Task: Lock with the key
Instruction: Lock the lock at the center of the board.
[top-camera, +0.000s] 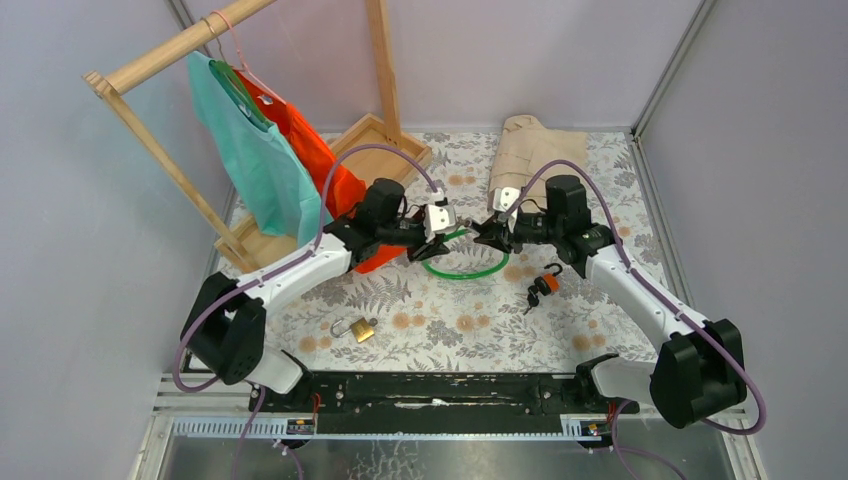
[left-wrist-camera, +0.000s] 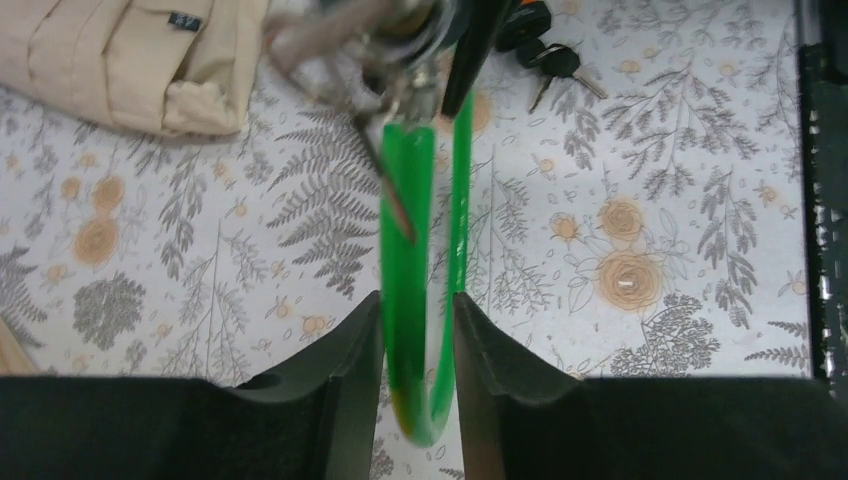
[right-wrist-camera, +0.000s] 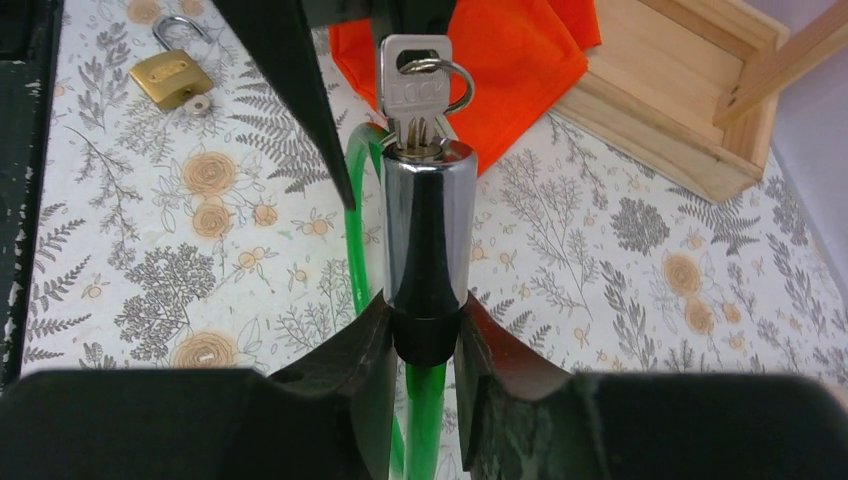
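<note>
key in lock cylinder, axis pointing at left gripper | right gripper clamps cylinder | left gripper opens near key

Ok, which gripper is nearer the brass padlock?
Left. The left gripper, near the green cable lock, is beyond and right of the brass padlock; the right gripper is farther right.

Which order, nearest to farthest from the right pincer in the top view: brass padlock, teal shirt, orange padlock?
1. Orange padlock, just right of the right pincer, toward the bases.
2. Brass padlock, front left.
3. Teal shirt, hanging on the rack, far left.
</note>
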